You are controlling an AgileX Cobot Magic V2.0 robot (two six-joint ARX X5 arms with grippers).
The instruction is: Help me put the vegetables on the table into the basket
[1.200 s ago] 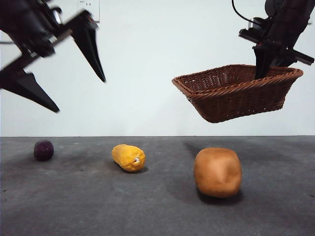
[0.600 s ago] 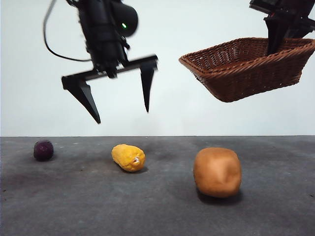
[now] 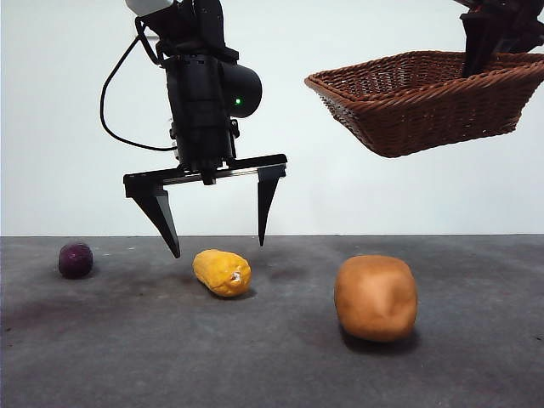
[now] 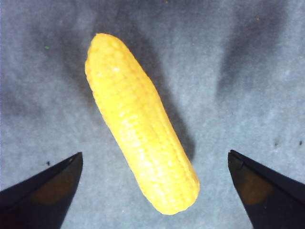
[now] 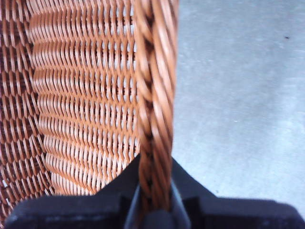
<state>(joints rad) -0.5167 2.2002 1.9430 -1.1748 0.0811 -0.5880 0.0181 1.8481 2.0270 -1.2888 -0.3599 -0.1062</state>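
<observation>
Looking level across the dark grey, mottled table (image 3: 272,357), the front view shows a plain pale wall behind it. The left gripper (image 3: 217,229) hangs just above the yellow corn cob (image 3: 222,272), jaws spread wide and not touching it. The cob lies on the table left of centre, its long axis running from far left to near right, its blunt cut end turned to the near right. The small purple vegetable (image 3: 75,259) sits well apart at the far left; the orange-brown potato (image 3: 375,297) rests nearer, to the right. The wicker basket (image 3: 425,106) hangs in the air at the upper right, tilted, its right rim held by the right gripper (image 3: 476,59).

From the left wrist, the cob (image 4: 140,143) lies slantwise on the mottled surface between the two separated jaw tips, clear of both.

From the right wrist, the jaws are clamped on the basket's braided rim (image 5: 155,105), woven wall on one side, grey table on the other.
</observation>
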